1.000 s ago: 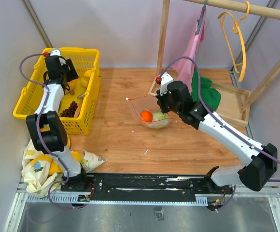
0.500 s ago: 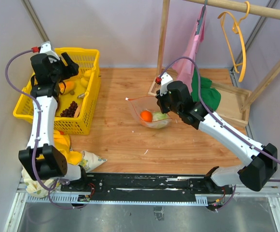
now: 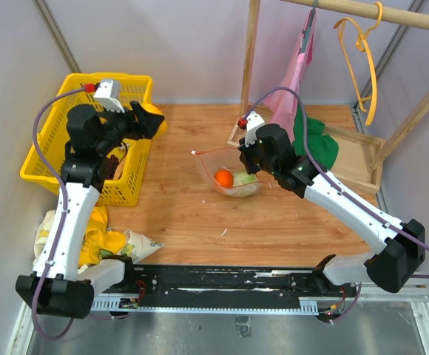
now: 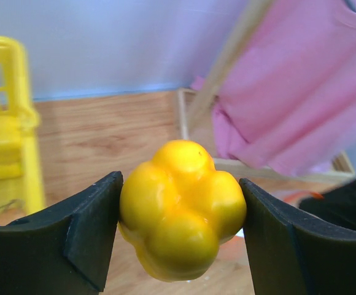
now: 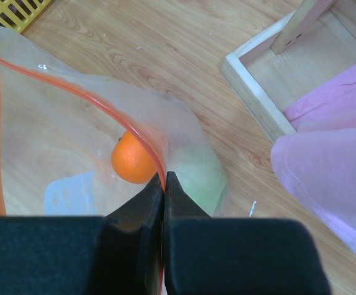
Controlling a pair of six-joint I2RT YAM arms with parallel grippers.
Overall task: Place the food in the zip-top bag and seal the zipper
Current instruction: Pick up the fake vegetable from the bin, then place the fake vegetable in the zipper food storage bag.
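My left gripper [image 3: 149, 118] is shut on a yellow toy bell pepper [image 4: 183, 208] and holds it in the air just right of the yellow basket; the pepper also shows in the top view [image 3: 155, 117]. My right gripper [image 3: 245, 157] is shut on the orange-red zipper [image 5: 142, 136] of the clear zip-top bag [image 3: 229, 171], holding its mouth up. The gripper pinches the strip in the right wrist view [image 5: 164, 178]. Inside the bag lie an orange toy fruit [image 3: 224, 177] and a pale green toy vegetable [image 3: 246, 180].
The yellow mesh basket [image 3: 44, 144] stands at the back left with dark toy grapes [image 3: 117, 168] in it. Yellow and white cloths lie at the front left. A wooden rack [image 3: 253, 52] with a pink garment [image 3: 297, 63], a green cloth [image 3: 314, 140] and an orange hanger [image 3: 366, 59] stands at the back right.
My left gripper has risen out of the basket with the yellow pepper and swung right, past the basket's right wall. The right arm and the bag have not moved.
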